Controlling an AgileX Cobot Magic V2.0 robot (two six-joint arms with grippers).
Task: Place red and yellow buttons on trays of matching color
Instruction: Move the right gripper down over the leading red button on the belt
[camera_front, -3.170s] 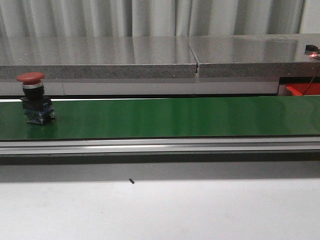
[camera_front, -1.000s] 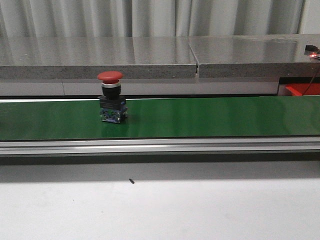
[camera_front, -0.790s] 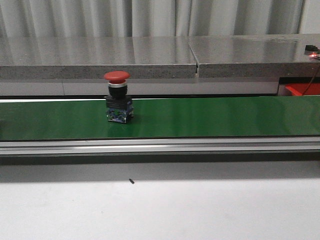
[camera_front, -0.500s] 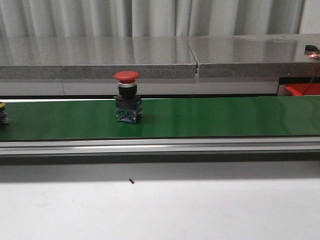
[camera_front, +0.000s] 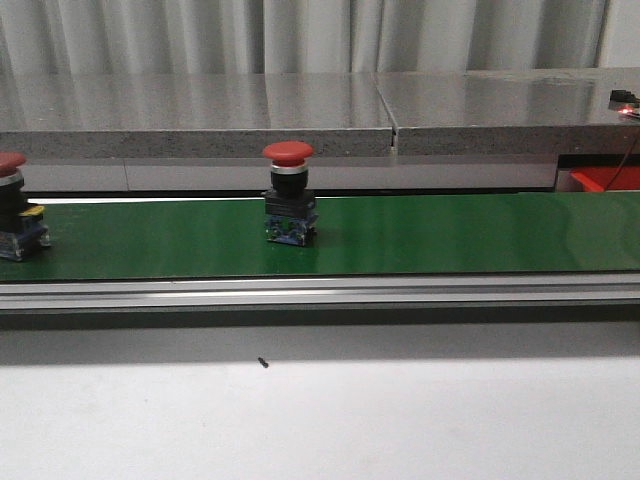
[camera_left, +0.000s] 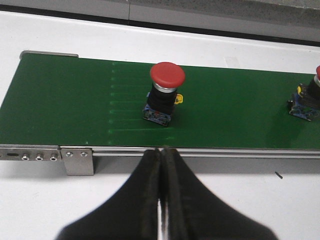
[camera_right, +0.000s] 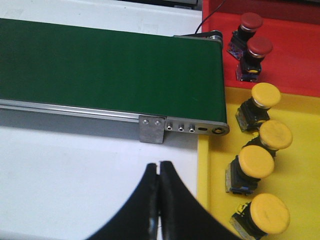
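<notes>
A red button (camera_front: 289, 195) stands upright on the green belt (camera_front: 450, 232), left of its middle. A second red button (camera_front: 15, 208) stands at the belt's left end; the left wrist view shows it (camera_left: 164, 93) beyond my left gripper (camera_left: 162, 150), which is shut and empty over the white table. The first button (camera_left: 309, 97) shows at that view's edge. My right gripper (camera_right: 160, 164) is shut and empty near the belt's right end. Beside it lie the yellow tray (camera_right: 300, 165), holding several yellow buttons (camera_right: 265, 97), and the red tray (camera_right: 295, 55), holding two red buttons (camera_right: 260, 49).
The belt's aluminium rail (camera_front: 320, 292) runs along its near side, with a bracket (camera_right: 151, 129) at the right end. A grey stone ledge (camera_front: 200, 115) rises behind the belt. A small dark speck (camera_front: 263, 362) lies on the white table.
The red button has ridden the belt to the right, from the far left to near the middle. A second red button has come in at the left end.
</notes>
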